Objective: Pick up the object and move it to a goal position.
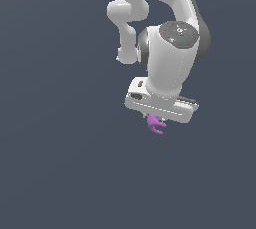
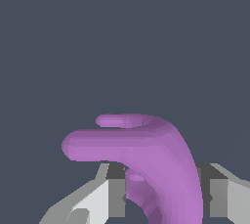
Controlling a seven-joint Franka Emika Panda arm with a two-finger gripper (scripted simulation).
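Gripped, by the look of it: purple object [image 1: 155,124] just right of centre in the exterior view, poking out beneath the white pincer [image 1: 152,118], prongs pointing down and toward the lower right. In the wrist view, pincer [image 2: 161,191] narrowed around the object [image 2: 156,162], both fingers [image 2: 114,191] flanking its thick curled base at the bottom of the frame, two rounded prongs reaching toward the left edge. Contact on the far finger partly hidden by the object itself.

Probably mid-carry. No goal marker visible anywhere; only plain dark grey, with no tabletop edge to tell apart.

To do the carry well: keep the squeeze steady, since an irregular curved shape offers little flat area and could pivot or slip. Move smoothly, no jerks. Avoid wrist rotation that would swing the overhanging prongs. Slow down well ahead of the goal.
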